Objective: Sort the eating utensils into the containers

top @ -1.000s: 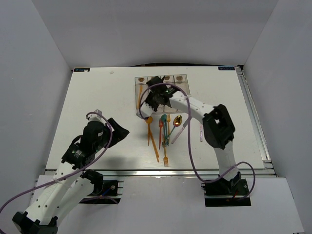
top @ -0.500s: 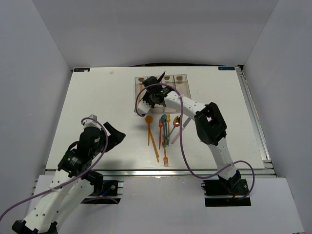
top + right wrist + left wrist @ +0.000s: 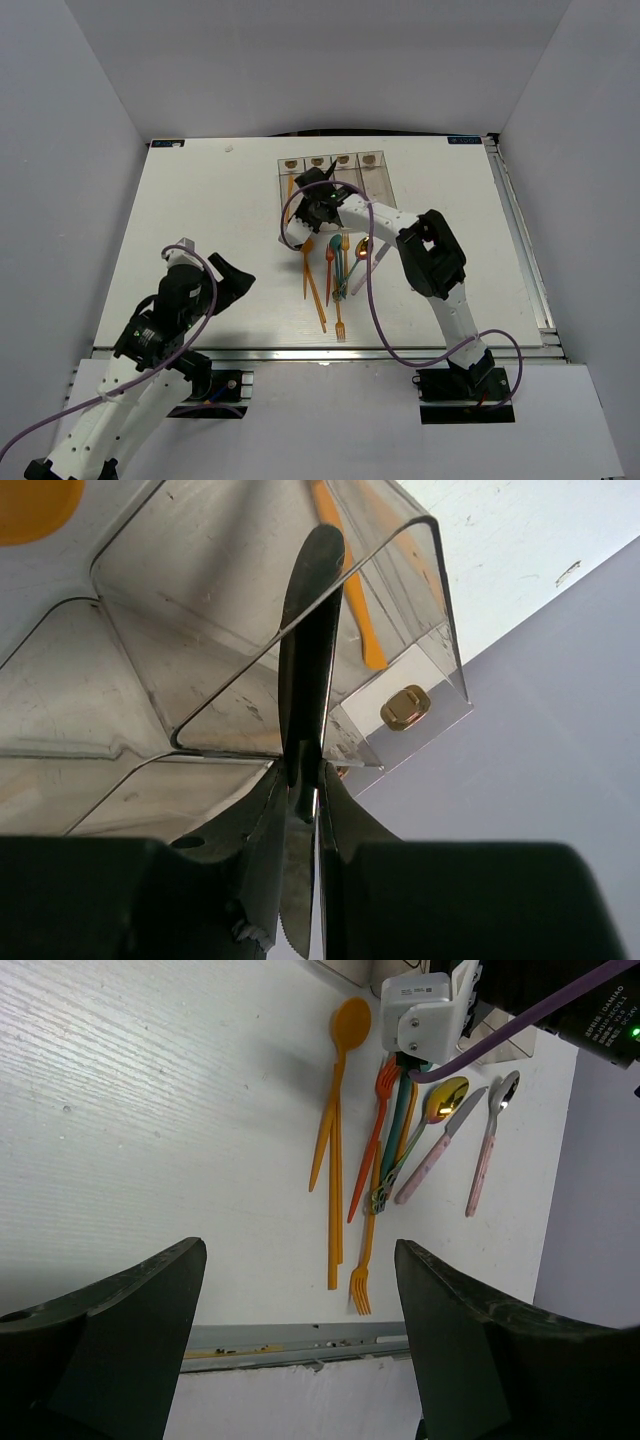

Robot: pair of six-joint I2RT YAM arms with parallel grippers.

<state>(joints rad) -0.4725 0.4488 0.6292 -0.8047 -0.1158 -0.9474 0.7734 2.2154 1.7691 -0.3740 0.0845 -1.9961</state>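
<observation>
My right gripper [image 3: 318, 200] is shut on a black knife [image 3: 310, 630], its serrated edge between the fingers. It holds the knife on end over the middle of the clear containers [image 3: 372, 178], at the left bins [image 3: 200, 610]. An orange utensil [image 3: 345, 570] lies in one bin. On the table lie an orange spoon [image 3: 350, 1022], a red fork [image 3: 372, 1150], a teal utensil [image 3: 403, 1120], a gold spoon [image 3: 447, 1095], a pink knife [image 3: 430, 1155], a pink-handled silver spoon [image 3: 487, 1145] and an orange fork [image 3: 365, 1260]. My left gripper [image 3: 228, 280] is open and empty, left of them.
The loose utensils [image 3: 335, 270] lie bunched just in front of the bins, under my right arm. Brownish labels [image 3: 405, 706] mark the bins' far ends. The table's metal front edge [image 3: 300, 1338] runs close below the orange fork.
My right gripper has come down a little over the bins with the black knife. My left arm has drawn back toward the near left corner.
</observation>
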